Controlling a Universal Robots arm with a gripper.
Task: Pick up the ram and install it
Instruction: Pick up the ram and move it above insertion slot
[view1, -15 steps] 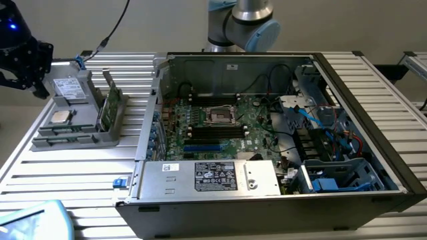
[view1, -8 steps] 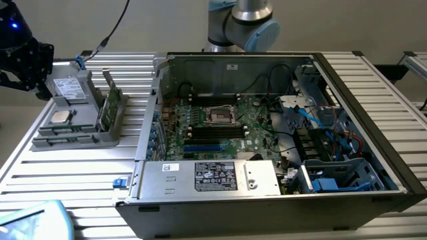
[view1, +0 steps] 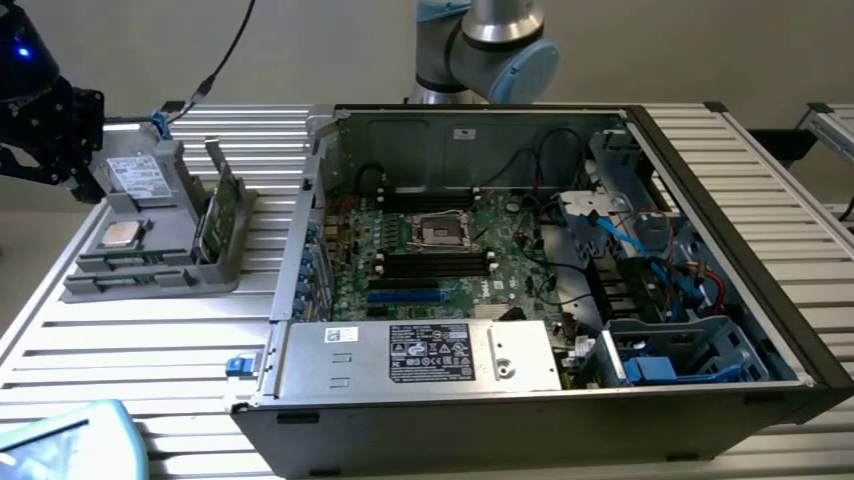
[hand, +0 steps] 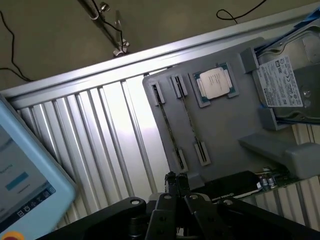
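While the end effector (hand: 177, 186) hovers shut and empty by the tray (hand: 225, 125) at the exterior view's nine o'clock, a good pick likely needs jaws astride the edge-up ram (hand: 189, 120).

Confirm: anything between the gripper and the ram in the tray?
Nothing visible. The shut gripper hangs above the gray tray, with bare tray between its tips and the ram standing on edge in its clips. The processor and hard drive sit off to the side.

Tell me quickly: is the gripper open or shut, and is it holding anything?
Gripper: shut, with nothing visible in its grip; it hangs over the grey tray.
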